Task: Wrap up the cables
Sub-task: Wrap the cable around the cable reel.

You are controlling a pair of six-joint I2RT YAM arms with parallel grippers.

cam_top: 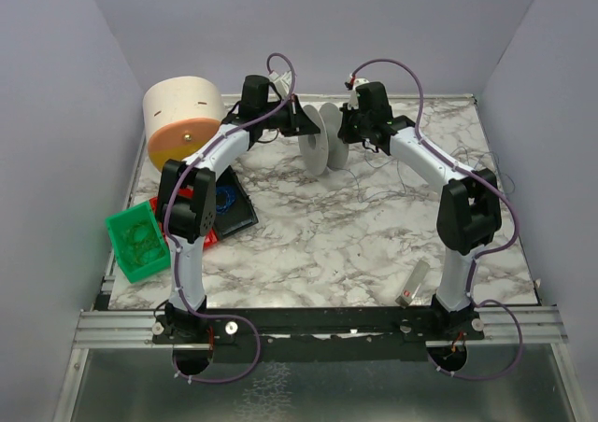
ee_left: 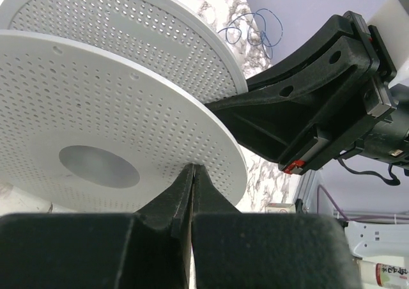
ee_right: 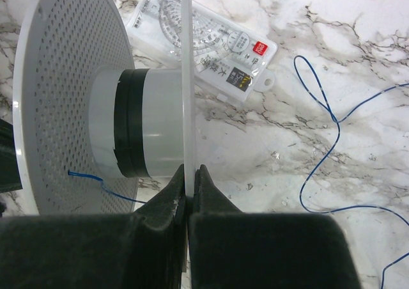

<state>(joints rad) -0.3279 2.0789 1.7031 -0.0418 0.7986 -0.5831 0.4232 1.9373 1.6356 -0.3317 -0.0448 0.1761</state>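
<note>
White spool (cam_top: 318, 142), one blue cable (ee_right: 83, 174); left gripper (ee_left: 192, 174), right gripper (ee_right: 190, 174) closed.

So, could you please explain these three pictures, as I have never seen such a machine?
These are two robot arms bolted at the near edge of the marble table. One picture looks down from above and behind; the other two come from wrist cameras, so the black shape at the bottom is that arm's own end effector. Between them is a white perforated spool. The right end effector pinches one flange's rim; the left end effector is shut, tips at the other flange's rim. A thin blue wire lies loose on the table, one end in a flange hole. Nearby: a green basket, a cream roll, a clear ruler case.
</note>
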